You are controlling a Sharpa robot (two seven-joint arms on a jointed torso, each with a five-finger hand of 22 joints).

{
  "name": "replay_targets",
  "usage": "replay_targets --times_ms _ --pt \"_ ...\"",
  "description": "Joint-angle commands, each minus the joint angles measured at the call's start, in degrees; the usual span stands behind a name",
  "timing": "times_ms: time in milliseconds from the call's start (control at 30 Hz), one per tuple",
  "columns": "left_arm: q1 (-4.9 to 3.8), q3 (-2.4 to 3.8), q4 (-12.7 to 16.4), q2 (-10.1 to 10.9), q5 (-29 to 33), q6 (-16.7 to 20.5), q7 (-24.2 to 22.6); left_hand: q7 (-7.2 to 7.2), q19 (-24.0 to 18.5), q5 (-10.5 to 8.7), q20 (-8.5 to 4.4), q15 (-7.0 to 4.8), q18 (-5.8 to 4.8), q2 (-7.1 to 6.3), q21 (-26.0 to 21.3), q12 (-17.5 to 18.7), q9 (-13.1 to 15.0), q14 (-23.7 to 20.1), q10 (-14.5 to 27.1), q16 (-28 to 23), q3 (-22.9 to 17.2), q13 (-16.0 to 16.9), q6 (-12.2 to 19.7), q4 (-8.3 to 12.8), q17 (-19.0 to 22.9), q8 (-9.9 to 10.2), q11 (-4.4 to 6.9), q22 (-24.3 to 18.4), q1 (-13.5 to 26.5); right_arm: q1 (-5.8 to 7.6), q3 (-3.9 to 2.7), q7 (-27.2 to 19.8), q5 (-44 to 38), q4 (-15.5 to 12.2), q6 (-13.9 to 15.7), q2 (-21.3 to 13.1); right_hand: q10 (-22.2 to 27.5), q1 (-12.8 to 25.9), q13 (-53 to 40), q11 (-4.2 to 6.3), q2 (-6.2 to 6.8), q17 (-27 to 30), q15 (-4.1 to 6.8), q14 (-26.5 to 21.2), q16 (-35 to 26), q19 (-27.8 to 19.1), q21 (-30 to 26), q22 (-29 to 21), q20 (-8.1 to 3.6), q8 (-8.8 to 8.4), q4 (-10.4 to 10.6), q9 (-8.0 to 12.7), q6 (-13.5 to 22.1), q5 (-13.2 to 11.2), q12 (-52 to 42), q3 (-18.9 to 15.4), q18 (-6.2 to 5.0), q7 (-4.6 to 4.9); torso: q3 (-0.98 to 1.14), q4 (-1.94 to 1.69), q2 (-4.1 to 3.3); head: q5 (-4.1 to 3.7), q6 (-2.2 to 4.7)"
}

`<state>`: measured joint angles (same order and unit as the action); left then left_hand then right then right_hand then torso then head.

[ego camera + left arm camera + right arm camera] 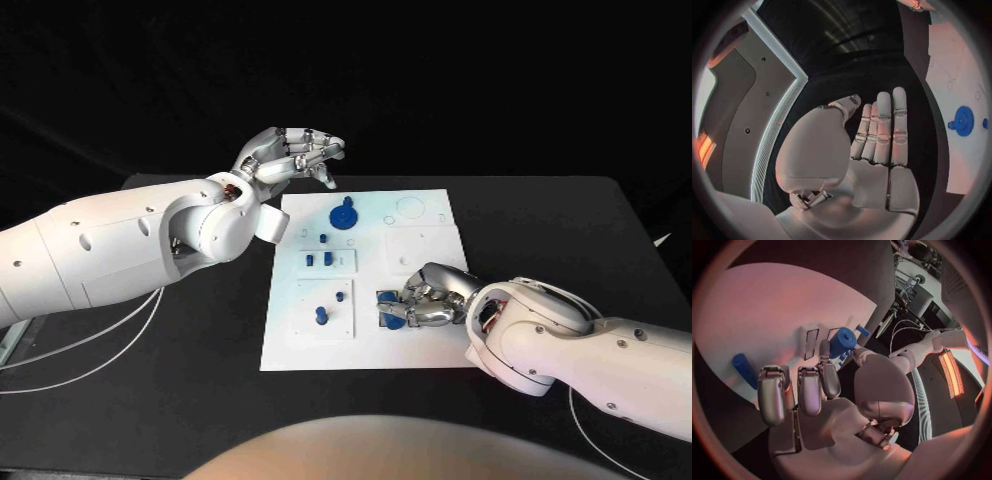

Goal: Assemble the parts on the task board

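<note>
The white task board [433,250] lies in the middle of the black table. My right hand [430,302] is held well above its near right part, fingers curled down. It is opening around a short blue cylinder [842,341] between thumb and a fingertip [824,351], seen by the fingers [388,297] from the head. A longer blue part [745,371] lies on the board beside that hand [394,322]. My left hand [296,155] hangs above the board's far left corner, part open, fingers [882,127] bent, holding nothing. A round blue part [343,215] [964,120] stands on the far part of the board.
Small blue pegs [323,238] and blue pieces in the slots [320,260] stand on the board's left column, with two more pegs [340,296] nearer me. White cables [87,350] run over the table at the left. Bare black table surrounds the board.
</note>
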<state>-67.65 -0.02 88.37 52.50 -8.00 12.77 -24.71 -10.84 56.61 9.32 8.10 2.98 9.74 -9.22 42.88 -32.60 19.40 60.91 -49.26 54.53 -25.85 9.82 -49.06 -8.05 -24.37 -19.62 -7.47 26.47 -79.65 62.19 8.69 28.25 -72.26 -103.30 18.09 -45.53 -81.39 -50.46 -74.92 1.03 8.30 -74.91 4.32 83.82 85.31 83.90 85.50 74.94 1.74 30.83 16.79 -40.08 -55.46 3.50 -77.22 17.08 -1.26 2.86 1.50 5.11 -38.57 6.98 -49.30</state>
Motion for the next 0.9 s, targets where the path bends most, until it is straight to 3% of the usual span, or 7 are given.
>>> replay_targets --times_ms 33,200,433,667,767,900 --pt "-0.03 0.02 0.1 -0.1 0.2 -0.8 -0.3 0.14 0.0 0.14 0.31 0.11 0.74 0.18 -0.2 -0.2 0.1 -0.4 0.3 0.4 0.2 -0.1 0.3 0.3 -0.1 -0.2 0.2 0.0 0.2 -0.06 -0.01 0.8 -1.9 0.1 -0.6 0.0 0.2 1.8 -1.7 0.04 0.15 -4.9 0.37 4.2 -0.1 4.6 -0.7 13.6 -0.29 -0.13 0.0 0.0 0.6 -0.6 0.9 -2.3 0.19 0.21 -0.05 0.06 0.05 0.2 0.02" --pt "-0.03 0.02 0.1 -0.1 0.2 -0.8 -0.3 0.14 0.0 0.14 0.31 0.11 0.74 0.18 -0.2 -0.2 0.1 -0.4 0.3 0.4 0.2 -0.1 0.3 0.3 -0.1 -0.2 0.2 0.0 0.2 -0.06 -0.01 0.8 -2.9 0.1 -0.6 -0.1 0.4 3.3 -1.5 -0.04 -0.32 -4.7 0.33 4.1 -0.2 4.4 -1.1 13.5 -0.25 -0.06 0.0 -0.2 0.9 -0.7 1.4 -4.5 0.1 0.27 -0.04 0.08 0.11 0.2 -0.01" --pt "-0.03 0.02 0.1 0.0 0.2 -0.8 -0.2 0.14 0.0 0.14 0.31 0.11 0.74 0.18 -0.2 -0.2 0.1 -0.4 0.3 0.4 0.2 -0.1 0.3 0.3 -0.1 -0.2 0.2 0.0 0.2 -0.11 -0.01 0.1 -4.6 -0.9 1.0 -0.8 0.5 2.9 -1.5 -0.06 -0.77 -4.6 0.31 4.1 -0.3 4.4 -1.2 13.5 -0.23 -0.01 -0.1 -0.3 1.0 -0.6 1.5 -5.0 0.08 0.29 -0.01 0.07 0.12 0.22 0.0" --pt "-0.03 0.02 0.1 0.1 0.2 -0.8 -0.2 0.11 0.0 0.12 0.32 0.13 0.73 0.14 -0.2 -0.1 0.1 -0.5 0.4 0.4 0.2 -0.1 0.4 0.3 -0.1 -0.2 0.17 0.0 0.3 -0.11 -0.03 -1.5 -5.8 -3.0 2.1 -2.7 0.1 -2.1 -2.0 -0.02 -2.18 -4.9 0.33 4.2 -0.2 4.6 -0.8 13.6 -0.21 0.24 -0.4 -0.5 1.0 -0.1 1.2 -6.2 0.18 0.23 -0.04 0.13 0.08 0.2 0.02" --pt "-0.03 0.02 0.1 0.2 0.2 -0.8 -0.2 0.11 0.0 0.12 0.32 0.13 0.73 0.14 -0.2 -0.1 0.1 -0.5 0.4 0.4 0.2 -0.1 0.4 0.3 -0.1 -0.2 0.17 0.0 0.3 -0.08 -0.03 -2.1 -5.9 -3.8 1.7 -3.6 -0.1 -6.7 -2.3 0.02 -2.69 -5.0 0.37 4.2 -0.1 4.6 -0.7 13.7 -0.25 0.26 -0.9 -0.5 1.1 1.9 1.1 -6.5 0.2 0.19 -0.02 0.16 0.1 0.26 0.0" --pt "-0.02 0.02 0.1 0.2 0.2 -0.8 -0.2 0.11 0.0 0.12 0.32 0.13 0.73 0.14 -0.2 -0.1 0.1 -0.5 0.4 0.4 0.2 -0.1 0.4 0.3 -0.1 -0.2 0.17 0.0 0.3 -0.06 -0.03 -2.4 -5.9 -4.2 1.8 -4.7 -0.1 -10.0 -2.4 0.01 -3.18 -4.9 0.36 4.2 -0.2 4.6 -0.7 13.6 -0.24 0.13 -1.3 -0.4 1.2 1.7 1.3 -6.3 0.19 0.21 -0.01 0.17 0.09 0.15 0.1"
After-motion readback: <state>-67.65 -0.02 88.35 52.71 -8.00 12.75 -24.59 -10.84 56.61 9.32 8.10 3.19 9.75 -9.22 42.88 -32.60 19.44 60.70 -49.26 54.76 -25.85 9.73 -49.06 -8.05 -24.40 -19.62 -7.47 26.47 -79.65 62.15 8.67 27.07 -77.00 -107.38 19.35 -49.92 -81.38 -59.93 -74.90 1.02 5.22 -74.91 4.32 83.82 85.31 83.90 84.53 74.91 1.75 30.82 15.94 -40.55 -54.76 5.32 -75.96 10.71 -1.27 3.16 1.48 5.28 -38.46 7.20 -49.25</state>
